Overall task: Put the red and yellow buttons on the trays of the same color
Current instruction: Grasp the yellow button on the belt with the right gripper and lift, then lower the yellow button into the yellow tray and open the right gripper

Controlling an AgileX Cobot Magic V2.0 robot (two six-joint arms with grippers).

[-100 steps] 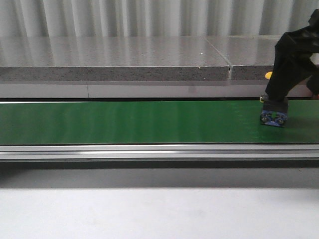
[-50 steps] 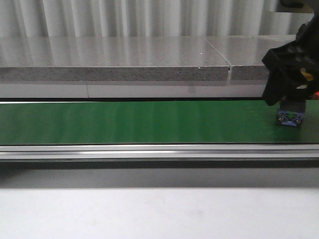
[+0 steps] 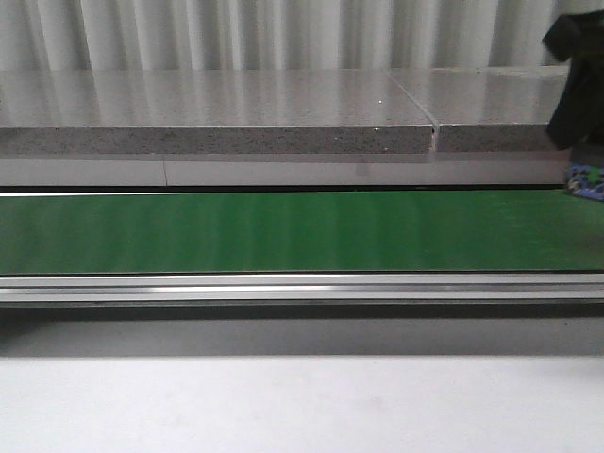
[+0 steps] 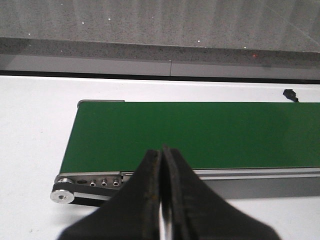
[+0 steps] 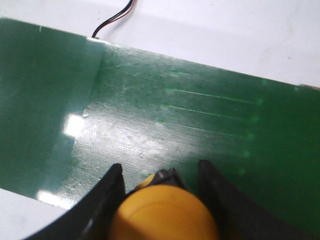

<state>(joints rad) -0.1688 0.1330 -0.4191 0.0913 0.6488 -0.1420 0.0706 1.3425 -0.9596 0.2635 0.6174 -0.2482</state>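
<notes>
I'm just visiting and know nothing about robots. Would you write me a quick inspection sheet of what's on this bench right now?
Surface: green conveyor belt, bare along its visible length, on a white table.
Job's things: one yellow button between the right gripper's jaws; no red button and no trays in view.
Clutter: small black object on the white table beyond the belt.
Grippers: right gripper shut on the button above the belt; left gripper shut, holding nothing.
Cables: red, black and white wires past the belt's far edge.
Surroundings: grey speckled stone ledge, pale ribbed wall behind.
</notes>
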